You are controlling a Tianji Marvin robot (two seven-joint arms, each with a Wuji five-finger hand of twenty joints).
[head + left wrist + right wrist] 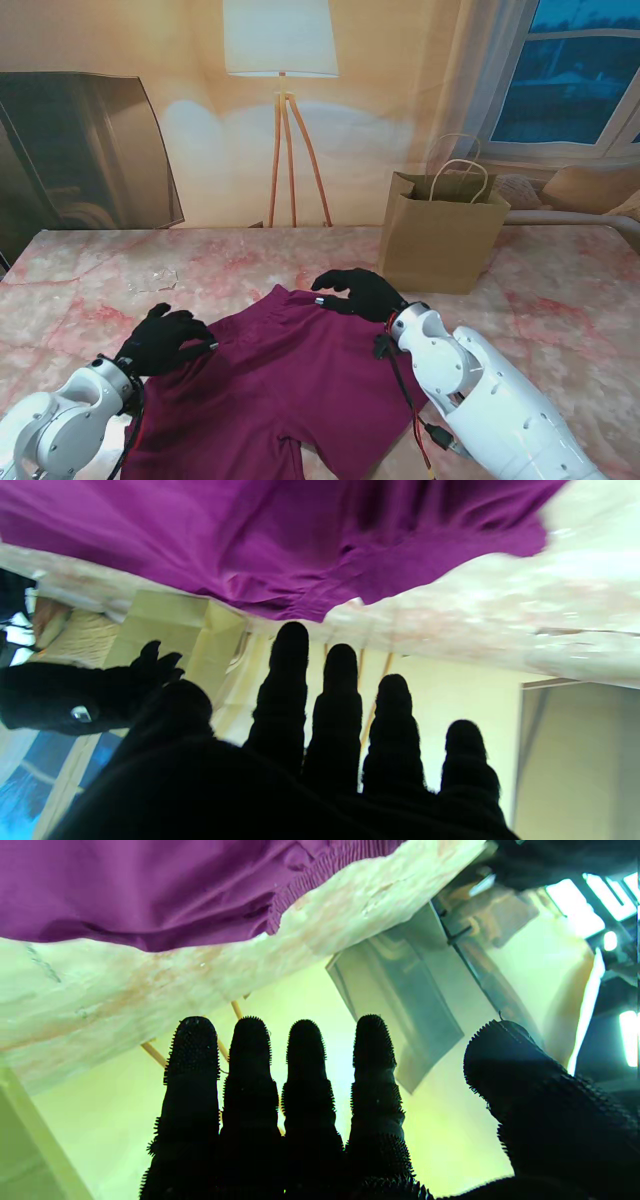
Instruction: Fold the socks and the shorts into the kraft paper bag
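Note:
Purple shorts (290, 385) lie spread on the pink marble table (560, 300), waistband toward the far side. My left hand (163, 340) in a black glove hovers over their left edge, fingers spread, holding nothing. My right hand (362, 293) hovers over the waistband's right end, also open. The kraft paper bag (441, 231) stands upright with its mouth open just beyond the right hand. In the left wrist view the shorts (280, 540) fill the area past the fingers (340, 710); the right wrist view shows the elastic waistband (320, 870). No socks are visible.
A small clear plastic scrap (152, 277) lies on the table at the far left. A floor lamp (282, 60) and a dark panel (80, 150) stand behind the table. A cushion (590, 190) lies at the far right.

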